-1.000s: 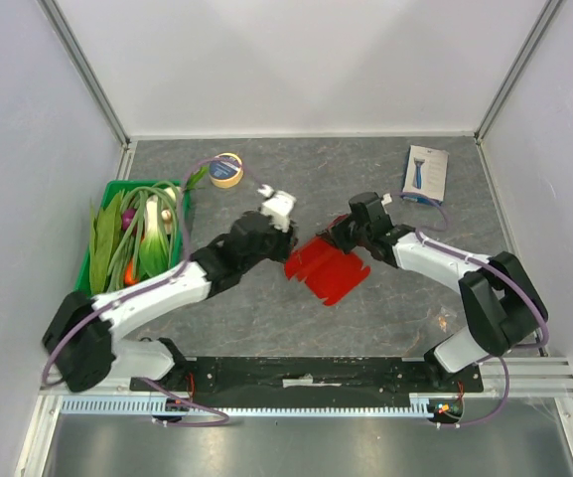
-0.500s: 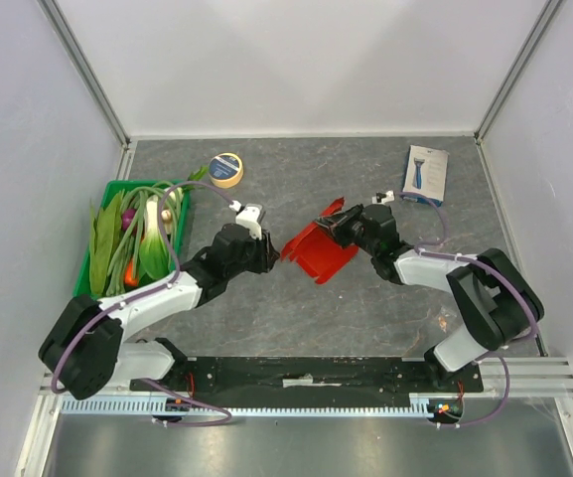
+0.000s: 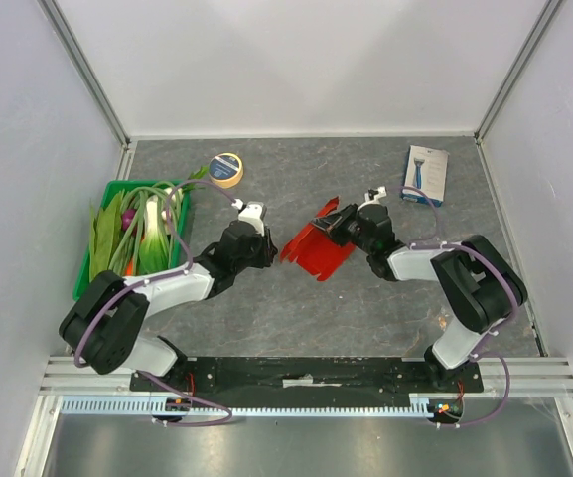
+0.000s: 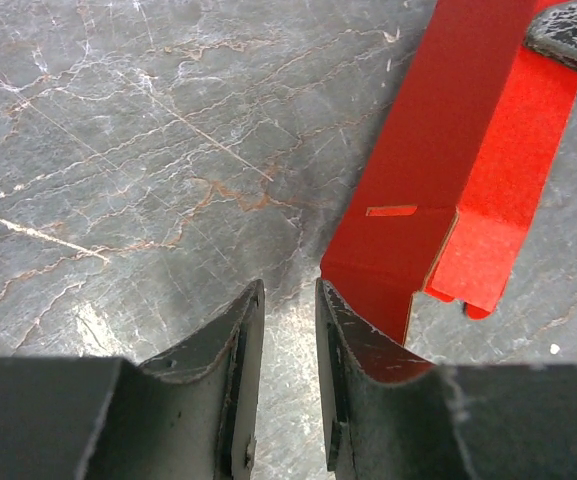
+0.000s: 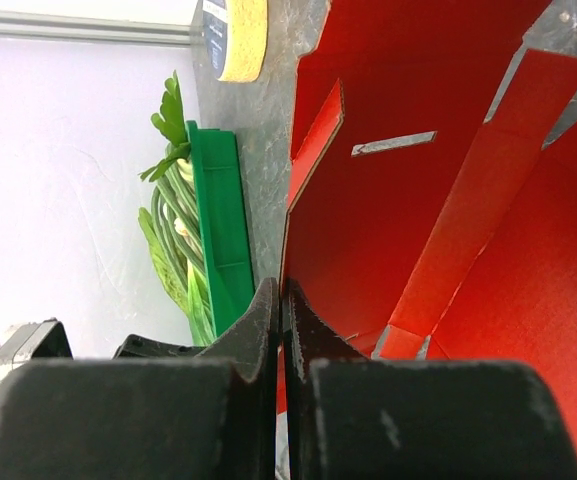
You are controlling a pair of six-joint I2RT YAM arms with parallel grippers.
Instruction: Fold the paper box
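The left pincer (image 4: pixel 288 385) has its jaws narrowly parted, while the right pincer (image 5: pixel 283 335) is clamped tight.

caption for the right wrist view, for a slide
Right fingers pinch an edge of the red paper box, green vegetable tray and tape roll beyond.

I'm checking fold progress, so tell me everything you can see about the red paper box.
The paper box is a glossy bright red blank of thin cardboard, partly folded: creased panels stand at angles, with small tabs, notches and a narrow slot. It rests on the grey marbled table, near the middle. The right gripper pinches one raised panel edge; the left gripper is beside a lower corner, holding nothing.
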